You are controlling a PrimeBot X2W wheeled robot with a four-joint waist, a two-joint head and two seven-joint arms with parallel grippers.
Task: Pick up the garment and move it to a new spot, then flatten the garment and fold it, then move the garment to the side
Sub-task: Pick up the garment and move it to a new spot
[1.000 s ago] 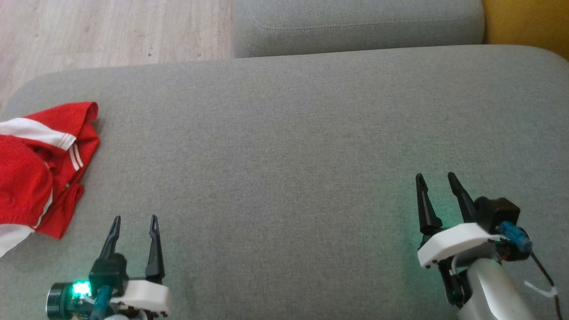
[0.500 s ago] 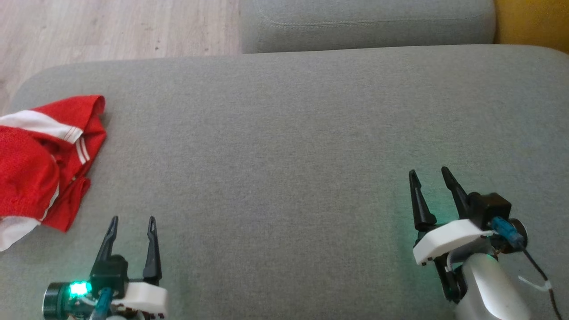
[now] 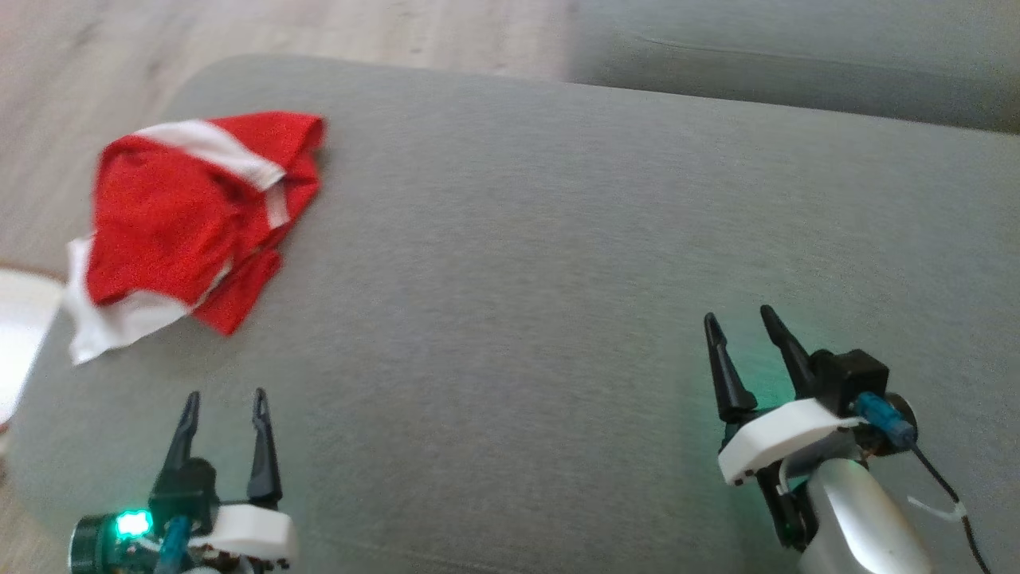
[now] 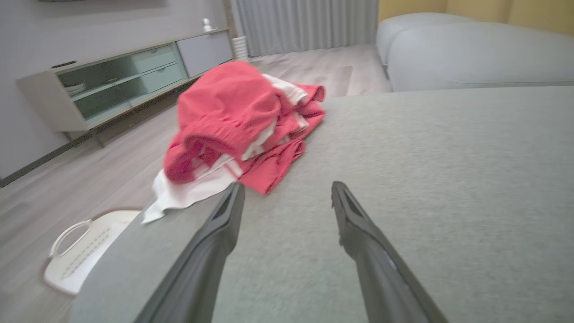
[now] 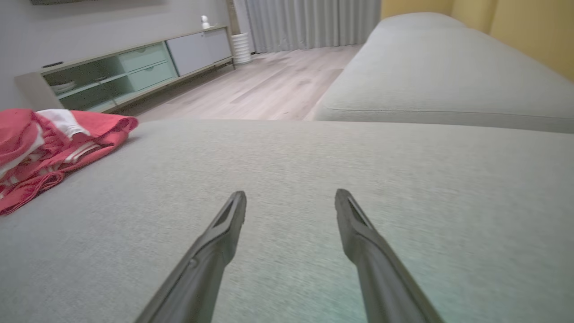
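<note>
Red-and-white garment (image 3: 187, 231) lies crumpled at the cushion's left edge.

Garment (image 3: 183, 215) at the sofa's (image 3: 510, 279) far left corner
Left claw (image 3: 225, 395) before it, near — right claw (image 3: 738, 313) well apart to the right; basket (image 4: 85, 258) on the floor (image 3: 319, 32), left of the sofa.

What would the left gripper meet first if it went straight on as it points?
Probably the garment: its near red edge lies just ahead of the left gripper on the grey sofa cushion, though the gripper's height is unclear.
</note>
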